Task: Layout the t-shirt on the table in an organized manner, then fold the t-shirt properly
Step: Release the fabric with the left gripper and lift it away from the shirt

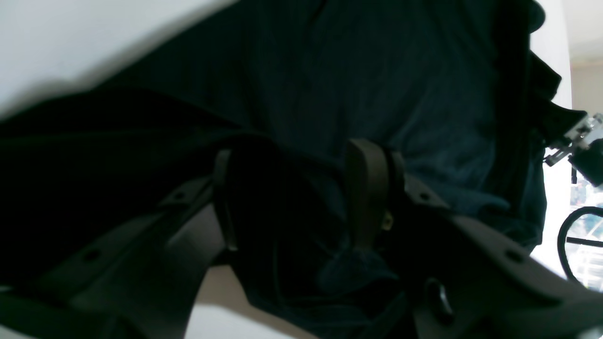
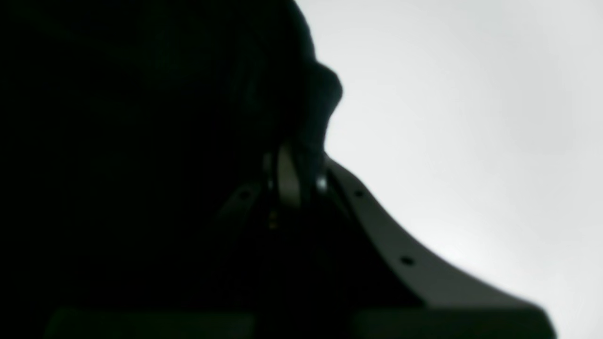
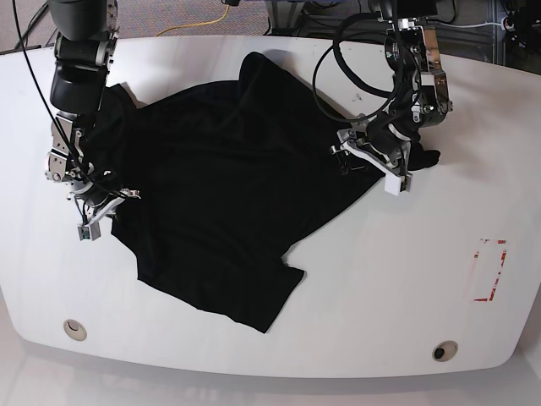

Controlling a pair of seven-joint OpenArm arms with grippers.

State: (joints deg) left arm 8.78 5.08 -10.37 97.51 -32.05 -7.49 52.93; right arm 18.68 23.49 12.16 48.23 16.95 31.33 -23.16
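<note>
On the left of the scene, the right tool (image 3: 95,213) is pressed together on the shirt's (image 3: 220,194) left edge, low at the table (image 3: 406,296); this pinch looks meant to anchor that side while the cloth gets pulled flat. The shirt lies crumpled across the table's middle, one sleeve jutting near, folds bunched toward the far edge, so layout seems unfinished. On the right, the left tool (image 1: 301,197) hovers above the cloth at the shirt's right edge, jaws partway apart; it does not grip yet. A red tape outline (image 3: 490,271) sits well apart, near right.
</note>
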